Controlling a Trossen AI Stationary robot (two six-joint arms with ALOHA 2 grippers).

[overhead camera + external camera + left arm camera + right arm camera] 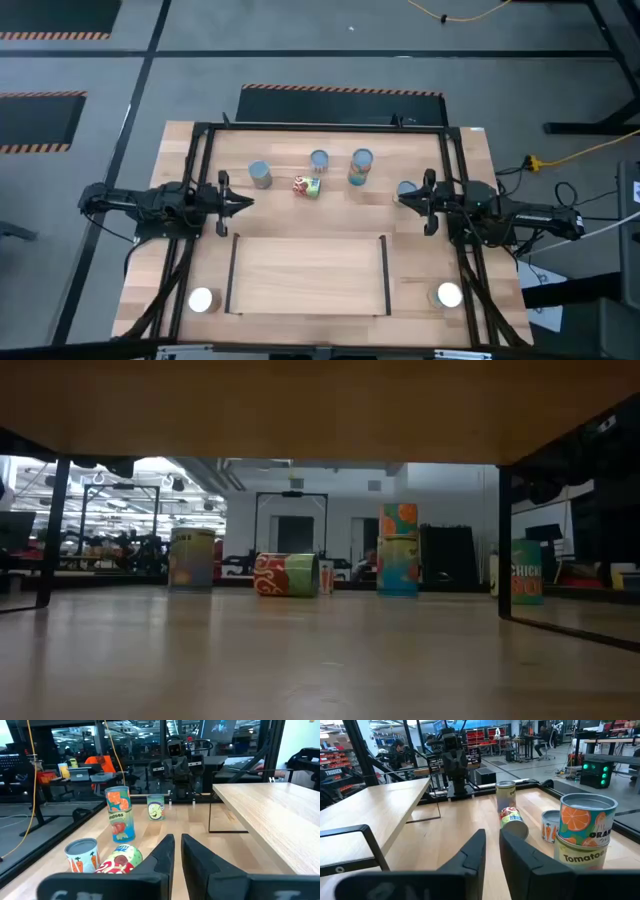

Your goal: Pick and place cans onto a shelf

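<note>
The light-wood shelf (308,272) with thin black rails stands at the table's near middle. Behind it, an upright can (261,174), a second upright can (319,160), a stack of two cans (361,166) and a red, green and yellow can (307,186) on its side. Another can (405,190) stands just beside my right gripper (405,200), which is slightly open and empty. My left gripper (245,203) is shut and empty, to the left of the row. In the left wrist view the stack (120,815) stands past my fingers (177,845).
One can (202,300) stands at the near left corner and one (449,295) at the near right, both outside the shelf rails. A larger black frame (200,140) runs around the table's far part and sides. The arms face each other behind the shelf.
</note>
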